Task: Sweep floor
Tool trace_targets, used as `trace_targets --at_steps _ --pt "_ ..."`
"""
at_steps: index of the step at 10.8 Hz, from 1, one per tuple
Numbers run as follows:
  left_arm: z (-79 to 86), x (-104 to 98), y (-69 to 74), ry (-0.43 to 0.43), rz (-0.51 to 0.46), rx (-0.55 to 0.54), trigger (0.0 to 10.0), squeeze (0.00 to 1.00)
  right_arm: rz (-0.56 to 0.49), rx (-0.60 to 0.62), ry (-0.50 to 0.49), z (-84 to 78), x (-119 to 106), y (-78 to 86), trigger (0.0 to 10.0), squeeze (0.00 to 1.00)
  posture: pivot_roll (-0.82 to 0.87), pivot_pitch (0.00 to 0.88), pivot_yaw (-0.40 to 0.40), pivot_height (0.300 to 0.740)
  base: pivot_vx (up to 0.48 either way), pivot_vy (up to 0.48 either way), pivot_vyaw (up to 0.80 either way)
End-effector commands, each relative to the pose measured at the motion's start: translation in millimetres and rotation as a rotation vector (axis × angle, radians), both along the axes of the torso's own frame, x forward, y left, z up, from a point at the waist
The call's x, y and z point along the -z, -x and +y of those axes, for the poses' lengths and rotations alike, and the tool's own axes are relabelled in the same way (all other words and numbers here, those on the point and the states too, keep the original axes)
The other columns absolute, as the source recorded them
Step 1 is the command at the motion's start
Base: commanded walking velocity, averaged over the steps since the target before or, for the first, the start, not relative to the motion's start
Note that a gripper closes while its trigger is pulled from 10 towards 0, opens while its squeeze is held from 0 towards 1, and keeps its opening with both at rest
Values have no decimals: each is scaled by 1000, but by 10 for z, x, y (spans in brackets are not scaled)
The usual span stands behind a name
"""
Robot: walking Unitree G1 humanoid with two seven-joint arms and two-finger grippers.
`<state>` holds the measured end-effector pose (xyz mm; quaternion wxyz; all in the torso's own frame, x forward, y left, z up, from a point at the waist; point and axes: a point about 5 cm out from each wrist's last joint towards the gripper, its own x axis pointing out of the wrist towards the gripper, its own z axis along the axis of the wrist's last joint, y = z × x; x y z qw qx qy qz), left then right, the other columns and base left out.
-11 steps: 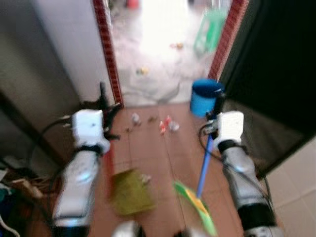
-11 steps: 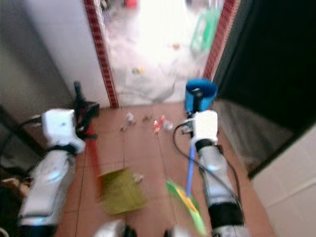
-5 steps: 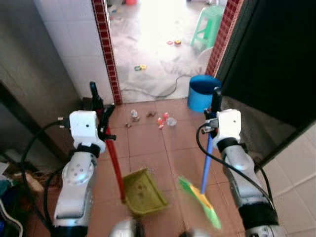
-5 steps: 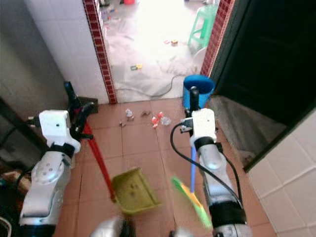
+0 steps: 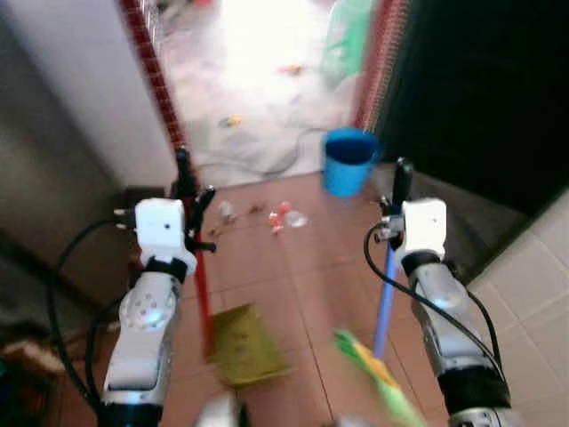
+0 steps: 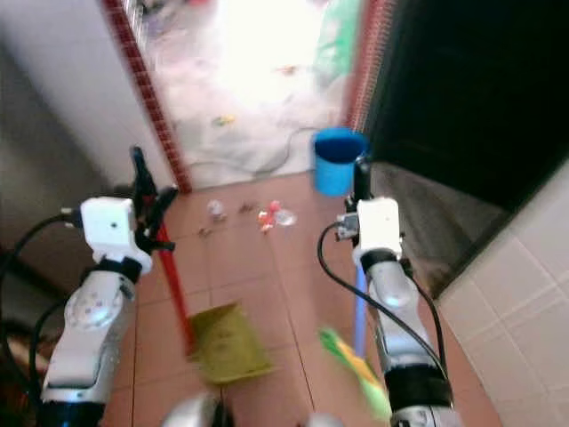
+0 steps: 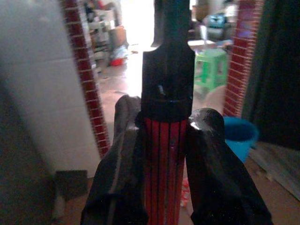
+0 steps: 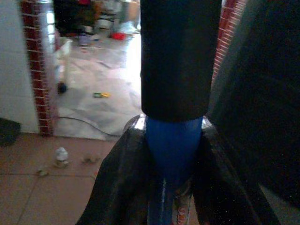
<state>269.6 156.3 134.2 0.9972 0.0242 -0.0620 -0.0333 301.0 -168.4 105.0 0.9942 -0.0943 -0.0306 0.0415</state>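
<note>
Dustpan (image 5: 242, 345) rests on the tile floor (image 5: 293, 276), its red handle (image 7: 164, 164) clamped in the left gripper (image 7: 165, 140). Right gripper (image 8: 169, 154) clamps the broom's (image 5: 378, 378) blue pole. Litter (image 5: 283, 215) lies ahead, near a blue bucket (image 5: 348, 160) at the doorway.

place: home entry | cues: terracotta floor tiles (image 5: 293, 294); brick-trimmed doorway (image 5: 158, 80); blue bucket (image 5: 348, 160); green stool (image 7: 210, 68)
</note>
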Motion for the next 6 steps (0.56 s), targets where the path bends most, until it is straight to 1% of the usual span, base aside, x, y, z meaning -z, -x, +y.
trace_targets --at_steps 1,2,4,5,6 --pt "65 -153 -19 -8 -74 -24 10000 0 -61 -38 -15 113 -139 -42 10000 0 -36 50 12 740 435 0 0" --pt "45 -189 -31 -13 -88 -25 10000 0 -63 -37 -15 110 -144 -44 10000 0 -36 50 13 740 428 0 0" --pt "30 -239 -36 -15 -108 -32 10000 0 -63 -35 -13 98 -142 -43 10000 0 -38 51 14 740 384 277 0" --pt "26 -314 -46 -17 -133 -39 10000 0 -61 -33 -9 92 -136 -40 10000 0 -37 50 13 740 0 0 0" --pt "38 -373 -53 -36 -154 -52 10000 0 -59 -31 -5 91 -132 -39 10000 0 -35 50 13 740 0 0 0"
